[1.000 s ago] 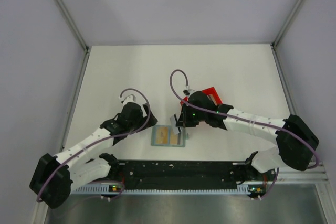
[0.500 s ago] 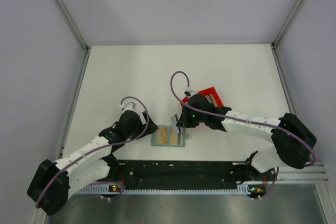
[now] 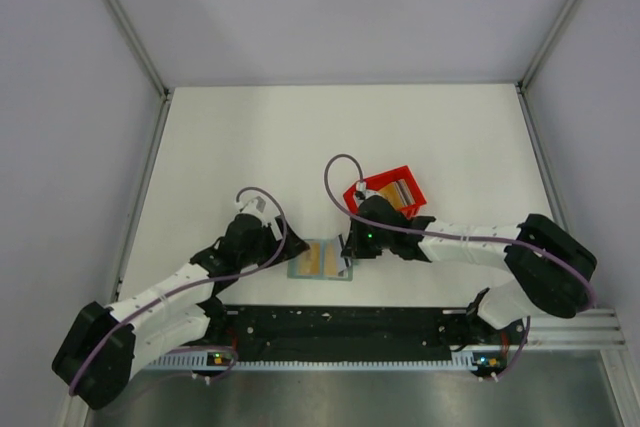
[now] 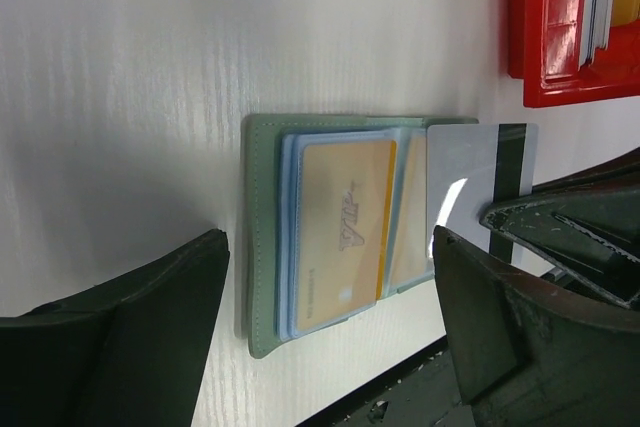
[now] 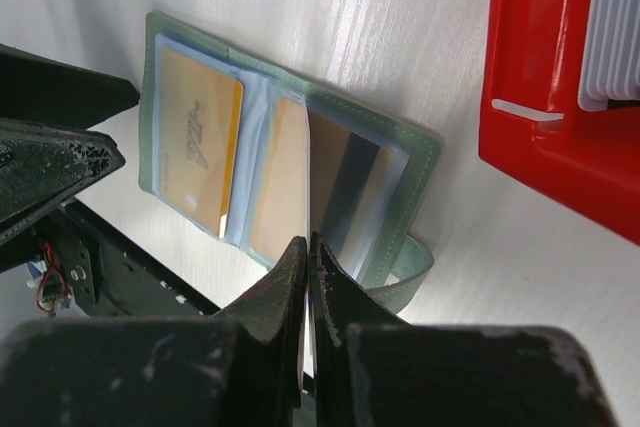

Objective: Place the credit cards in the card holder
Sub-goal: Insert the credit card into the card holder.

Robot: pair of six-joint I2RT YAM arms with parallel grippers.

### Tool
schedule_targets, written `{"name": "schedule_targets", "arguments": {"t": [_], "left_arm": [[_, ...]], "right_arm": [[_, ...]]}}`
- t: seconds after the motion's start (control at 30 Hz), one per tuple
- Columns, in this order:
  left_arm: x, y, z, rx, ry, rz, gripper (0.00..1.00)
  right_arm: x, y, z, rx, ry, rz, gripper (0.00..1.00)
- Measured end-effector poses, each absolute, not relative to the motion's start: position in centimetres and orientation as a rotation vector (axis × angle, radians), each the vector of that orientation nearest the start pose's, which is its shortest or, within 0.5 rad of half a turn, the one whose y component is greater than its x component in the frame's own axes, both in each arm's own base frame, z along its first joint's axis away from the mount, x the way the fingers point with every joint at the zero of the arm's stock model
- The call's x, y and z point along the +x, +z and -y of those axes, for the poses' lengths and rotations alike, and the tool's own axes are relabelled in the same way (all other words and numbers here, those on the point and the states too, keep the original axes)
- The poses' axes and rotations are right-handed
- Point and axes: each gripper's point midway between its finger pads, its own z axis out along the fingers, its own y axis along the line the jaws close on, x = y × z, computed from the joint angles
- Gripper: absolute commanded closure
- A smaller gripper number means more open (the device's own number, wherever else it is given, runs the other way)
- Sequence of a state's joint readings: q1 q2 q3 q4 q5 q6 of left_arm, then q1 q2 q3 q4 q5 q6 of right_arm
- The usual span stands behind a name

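Credit card (image 4: pixel 470 169) pinched edge-on in closed right gripper (image 5: pixel 308 247), tipped over right half of open card holder (image 4: pixel 262 237) near front edge of table (image 3: pixel 250 147), orange cards (image 4: pixel 345 227) tucked in its pockets, left gripper (image 4: pixel 328 245) spread wide, empty, beside holder, red bin (image 5: pixel 530 67) behind.

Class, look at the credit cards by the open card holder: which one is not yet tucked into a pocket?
The whitish card with the dark stripe, pinched by the right fingers; both tan cards sit inside the card holder.
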State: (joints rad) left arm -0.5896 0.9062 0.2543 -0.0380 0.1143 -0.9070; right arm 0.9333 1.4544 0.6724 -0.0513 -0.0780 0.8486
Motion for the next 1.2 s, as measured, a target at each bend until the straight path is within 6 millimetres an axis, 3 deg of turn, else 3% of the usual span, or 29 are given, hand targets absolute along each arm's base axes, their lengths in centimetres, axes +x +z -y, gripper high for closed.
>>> {"name": "schedule_targets", "arguments": {"t": [0.47,0.63,1.2], "left_arm": [[18.1,3.8,19.3,-0.311,-0.952,-2.393,0.44],[17.8,3.3,19.0,-0.317,-0.937,-2.412,0.59],[17.5,5.7,20.0,-0.287,-1.054,-2.344,0.7]], "right_arm": [[18.0,3.7,-30.4,-0.098,0.795,-2.594,1.0],[18.0,3.4,-30.3,-0.094,0.793,-2.587,1.0],[18.3,3.0,-30.6,-0.095,0.799,-2.582,1.0]]}}
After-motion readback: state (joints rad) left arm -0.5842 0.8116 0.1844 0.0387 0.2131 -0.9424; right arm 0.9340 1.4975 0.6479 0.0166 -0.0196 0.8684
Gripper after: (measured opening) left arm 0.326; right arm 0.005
